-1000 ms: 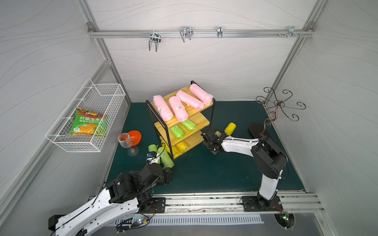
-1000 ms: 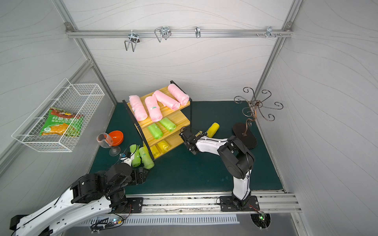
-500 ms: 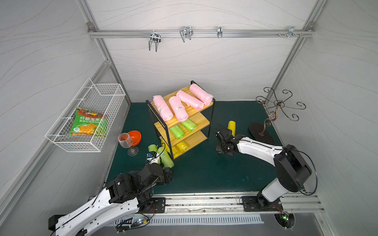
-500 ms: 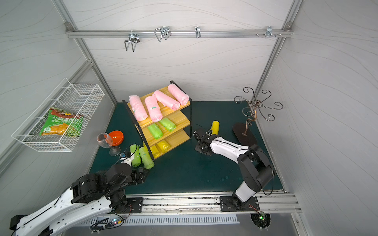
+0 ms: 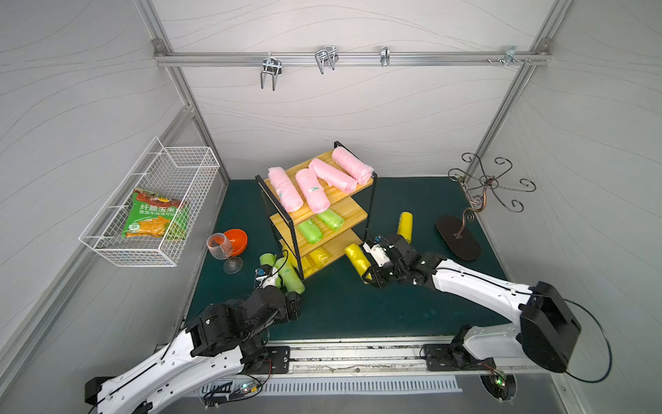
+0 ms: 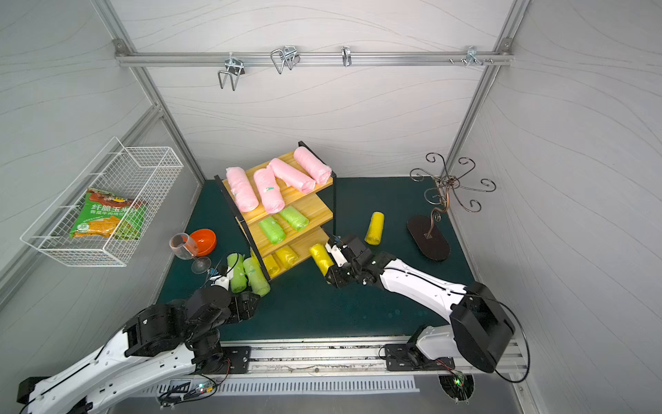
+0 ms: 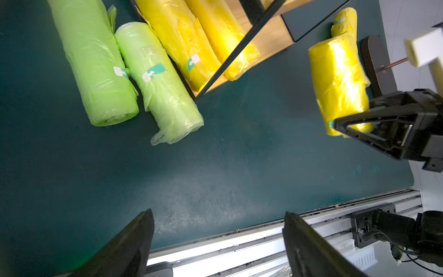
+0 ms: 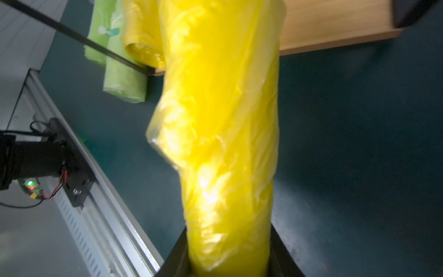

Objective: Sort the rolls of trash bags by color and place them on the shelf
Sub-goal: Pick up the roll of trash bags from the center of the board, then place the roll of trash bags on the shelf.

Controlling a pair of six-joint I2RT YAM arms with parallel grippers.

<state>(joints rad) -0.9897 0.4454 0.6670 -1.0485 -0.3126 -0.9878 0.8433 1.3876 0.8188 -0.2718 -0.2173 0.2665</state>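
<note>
One yellow roll [image 8: 223, 120] clamped at its end by right gripper [image 8: 229, 254] | left gripper [image 7: 217, 214] jaws apart, empty | roll likely soft, light, slick: grip mid-body

The yellow roll [image 8: 223, 144] is thin crinkled plastic film, glossy, hot highlights; lime rolls [image 7: 163, 91] same film, paler, slightly translucent; pink rolls [image 5: 315, 190] same, softer sheen. The shelf [image 5: 353, 209]: light wood boards, visible grain, matt, thin black metal frame; worktop [image 7: 215, 167] dark green, matt, fine-grained, scuffed pale in patches. The basket [image 5: 190, 168]: white coated wire; wine glass [image 5: 219, 245] clear, shiny.
</note>
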